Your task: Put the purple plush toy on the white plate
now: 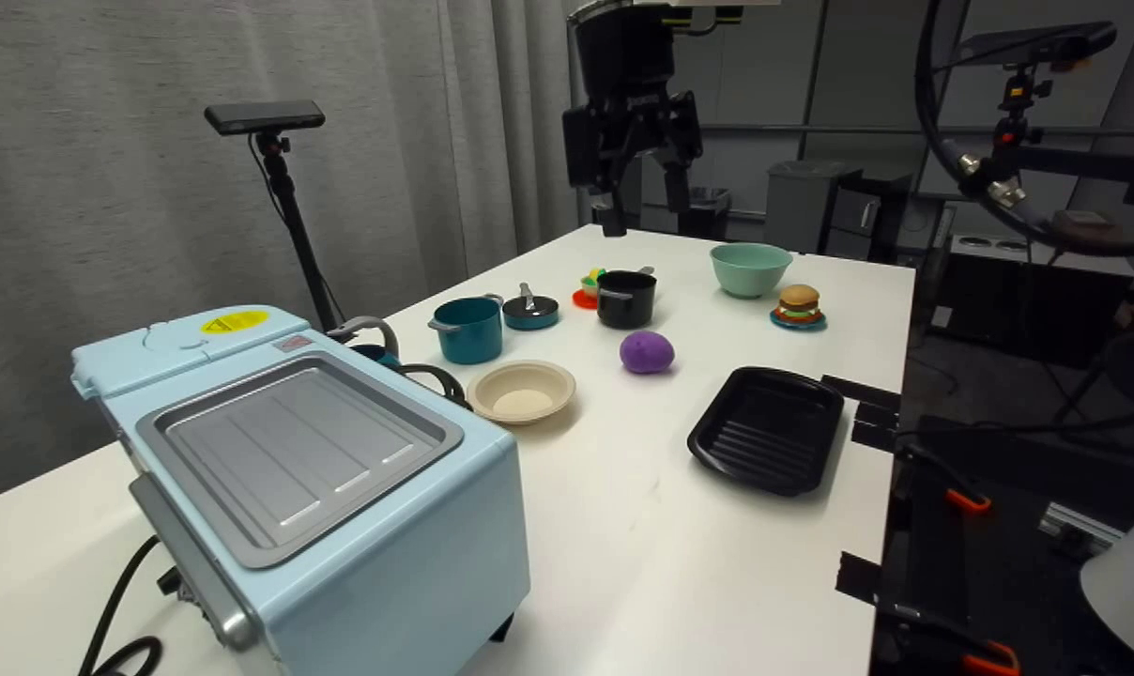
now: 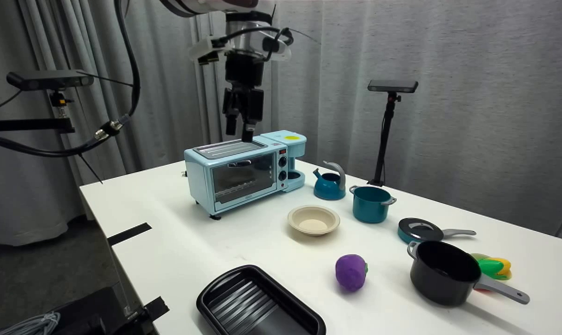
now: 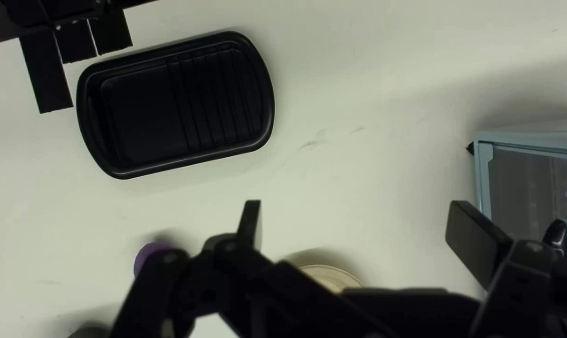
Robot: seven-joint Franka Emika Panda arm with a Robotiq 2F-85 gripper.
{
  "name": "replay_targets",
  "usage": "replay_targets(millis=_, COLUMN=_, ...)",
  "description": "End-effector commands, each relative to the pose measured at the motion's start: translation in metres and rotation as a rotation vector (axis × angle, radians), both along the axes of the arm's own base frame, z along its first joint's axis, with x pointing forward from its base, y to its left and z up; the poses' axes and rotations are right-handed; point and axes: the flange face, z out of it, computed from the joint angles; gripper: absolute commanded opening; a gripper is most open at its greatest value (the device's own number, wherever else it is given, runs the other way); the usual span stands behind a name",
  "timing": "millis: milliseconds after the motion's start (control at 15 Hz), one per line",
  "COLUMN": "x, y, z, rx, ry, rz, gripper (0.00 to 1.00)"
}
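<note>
The purple plush toy [image 1: 647,352] is a small round lump lying on the white table; an exterior view [image 2: 351,273] shows a bit of green at one end. In the wrist view [image 3: 145,256] it is partly hidden behind a gripper finger. The white plate [image 1: 521,390] is a shallow cream dish with nothing in it, also seen in an exterior view [image 2: 313,220]; in the wrist view only its edge [image 3: 333,274] shows. My gripper [image 1: 646,211] hangs high above the table, apart from both. In the wrist view its fingers [image 3: 354,220] are wide open with nothing between them.
A black ridged tray [image 1: 769,432] lies near the toy. A light blue toaster oven [image 2: 244,174] stands beside the plate. A teal pot [image 2: 370,204], kettle [image 2: 330,187], lidded pan [image 1: 530,313], black pot [image 2: 444,274], green bowl [image 1: 751,268] and toy burger [image 1: 799,305] stand around.
</note>
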Motion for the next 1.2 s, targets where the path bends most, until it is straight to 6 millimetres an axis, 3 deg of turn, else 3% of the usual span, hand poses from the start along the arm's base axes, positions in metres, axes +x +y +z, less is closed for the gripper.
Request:
replay_targets(millis=0, x=0.037, y=-0.024, z=-0.006, rx=0.007, ry=-0.002, rz=0.002, gripper=1.0)
replay_targets(millis=333, x=0.08, y=-0.061, z=-0.032, rx=0.009, ry=-0.035, rz=-0.036, gripper=1.0)
replay_targets(millis=1133, x=0.145, y=-0.154, z=-0.16, rx=-0.043, ry=-0.029, rz=-0.181, gripper=1.0)
